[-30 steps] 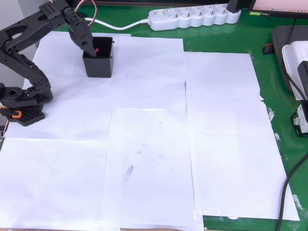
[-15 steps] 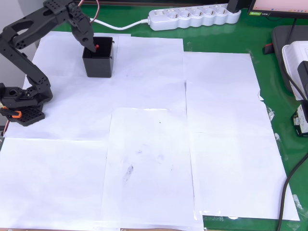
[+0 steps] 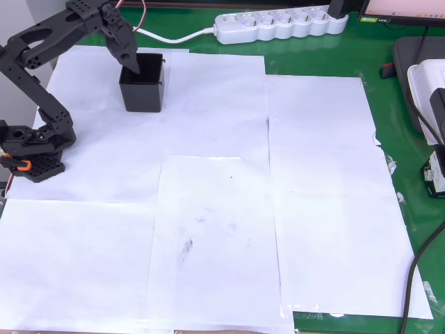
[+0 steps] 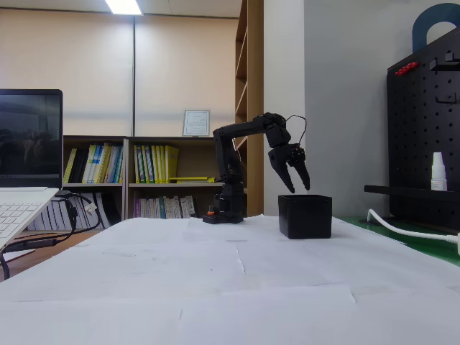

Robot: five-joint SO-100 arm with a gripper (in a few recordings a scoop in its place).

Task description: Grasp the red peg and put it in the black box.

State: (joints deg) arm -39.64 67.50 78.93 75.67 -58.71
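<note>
— Black pincer point(image 4: 297, 185): state?
— Fingers spread, nothing between them, tips pointing down.
— Black box point(image 4: 305, 216)?
— Directly below the tips, on the paper-covered desk point(image 3: 215, 209); overhead, the pincer point(image 3: 131, 61) hangs at its left rim.
— Red peg?
— Cannot tell where it lies.

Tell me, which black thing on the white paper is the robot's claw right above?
The black box, the square open-topped one. The gripper hangs just over its rim with its jaws apart. The other black thing, the blocky robot base, sits off to the left in the overhead view.
</note>
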